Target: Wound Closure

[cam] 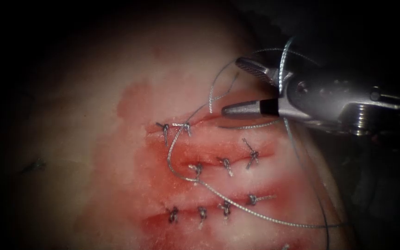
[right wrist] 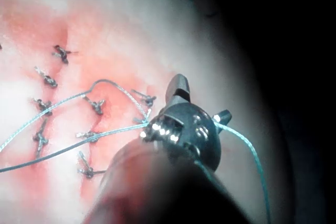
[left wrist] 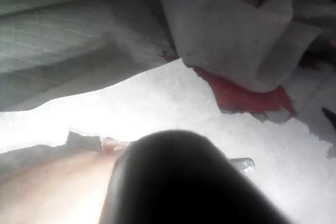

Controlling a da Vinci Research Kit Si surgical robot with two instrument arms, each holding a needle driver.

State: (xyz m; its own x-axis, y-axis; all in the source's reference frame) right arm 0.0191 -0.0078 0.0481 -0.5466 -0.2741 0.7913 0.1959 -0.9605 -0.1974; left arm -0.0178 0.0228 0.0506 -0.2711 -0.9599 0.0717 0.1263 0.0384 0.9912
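The right arm's silver needle driver (cam: pixel 230 88) hovers with jaws spread wide above the upper cut in the pale pink tissue (cam: pixel 93 139), gripping nothing, while the grey braided thread (cam: pixel 237 206) drapes over its wrist and loops across the knotted dark stitches (cam: pixel 200 169).

Past the lit middle, my endoscope view goes dark all around. From the left wrist view I see a bright white sheet (left wrist: pixel 173 103) spread over the surface. Crumpled gray cloth (left wrist: pixel 231 30) lies bunched on it, with a red patch (left wrist: pixel 244 95) under its folded edge. Strong light falls there.
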